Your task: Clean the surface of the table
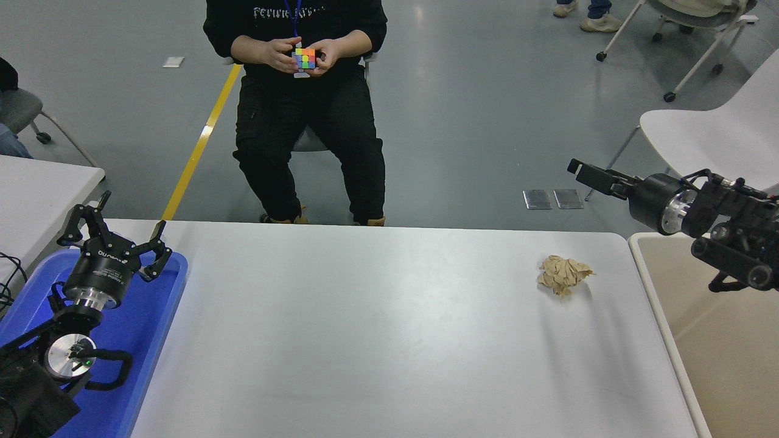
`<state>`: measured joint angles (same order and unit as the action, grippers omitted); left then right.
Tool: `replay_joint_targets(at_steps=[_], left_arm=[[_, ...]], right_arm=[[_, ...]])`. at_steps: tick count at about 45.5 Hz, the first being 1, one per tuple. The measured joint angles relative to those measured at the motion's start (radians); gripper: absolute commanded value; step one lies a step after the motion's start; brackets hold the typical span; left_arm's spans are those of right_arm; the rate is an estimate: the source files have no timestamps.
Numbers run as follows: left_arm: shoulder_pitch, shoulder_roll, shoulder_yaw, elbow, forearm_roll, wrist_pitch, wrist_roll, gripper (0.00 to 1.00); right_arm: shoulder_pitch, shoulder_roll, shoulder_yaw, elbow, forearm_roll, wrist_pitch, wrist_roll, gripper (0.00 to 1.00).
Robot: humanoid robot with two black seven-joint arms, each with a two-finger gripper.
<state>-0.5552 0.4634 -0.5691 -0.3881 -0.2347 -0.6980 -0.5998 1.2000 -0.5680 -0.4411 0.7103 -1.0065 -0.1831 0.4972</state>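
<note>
The white table surface (365, 322) fills the lower part of the head view. On its right part, close to the far edge, lies a crumpled ball of brown paper (563, 274). My right gripper (587, 173) hangs in the air above and to the right of the paper, turned sideways and pointing left, well clear of the table. It holds nothing that I can see, and its side-on pose hides how its jaws stand. My left gripper (115, 228) is parked open over the blue tray (146, 316) at the lower left.
A beige bin (718, 353) stands against the table's right edge, under my right arm. A person sits beyond the far edge turning a colourful cube (304, 58). A white chair (712, 140) is at the right and a smaller white table (36, 188) at the left.
</note>
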Motion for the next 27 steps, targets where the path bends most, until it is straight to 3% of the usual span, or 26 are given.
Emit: replay_joint_targets(at_steps=[14,27], left_arm=[[0.000,0.000,0.000,0.000,0.000,0.000,0.000,1.00],[0.000,0.000,0.000,0.000,0.000,0.000,0.000,1.00]], right_arm=[[0.054,0.108,-0.249,-0.070,-0.081,0.000,0.021,0.98],[-0.052,0.249,-0.322,-0.293,-0.093,0.000,0.024,0.98]])
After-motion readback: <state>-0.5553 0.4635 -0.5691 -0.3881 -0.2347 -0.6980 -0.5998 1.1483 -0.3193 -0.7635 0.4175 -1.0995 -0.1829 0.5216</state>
